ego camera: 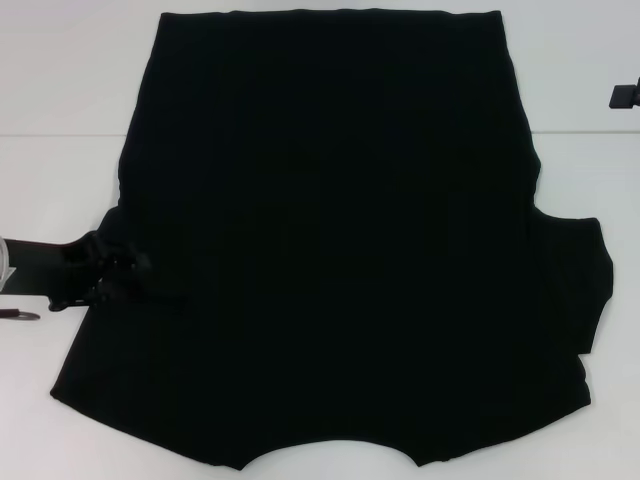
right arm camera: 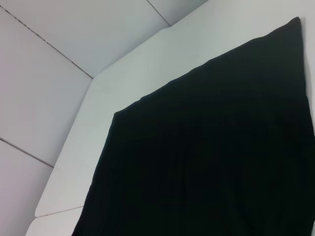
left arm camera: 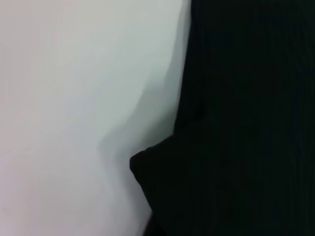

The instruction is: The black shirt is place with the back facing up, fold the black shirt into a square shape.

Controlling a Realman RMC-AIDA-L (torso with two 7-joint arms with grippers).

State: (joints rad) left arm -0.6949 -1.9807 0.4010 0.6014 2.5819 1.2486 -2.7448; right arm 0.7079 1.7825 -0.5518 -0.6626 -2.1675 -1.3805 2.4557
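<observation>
The black shirt (ego camera: 340,230) lies spread flat on the white table (ego camera: 60,150), plain side up, with no lettering showing. Its neck opening is at the near edge and its hem at the far edge. One sleeve (ego camera: 580,280) sticks out on the right. My left gripper (ego camera: 110,275) is low at the shirt's left edge, at the left sleeve, black against black fabric. The left wrist view shows the shirt's edge (left arm camera: 236,123) with a folded corner on the table. My right gripper (ego camera: 625,95) is just in view at the far right, off the shirt.
The right wrist view shows the shirt's hem corner (right arm camera: 206,147), the table's angled edge (right arm camera: 69,162) and tiled floor (right arm camera: 44,73) beyond it. Bare white table lies to the left and right of the shirt.
</observation>
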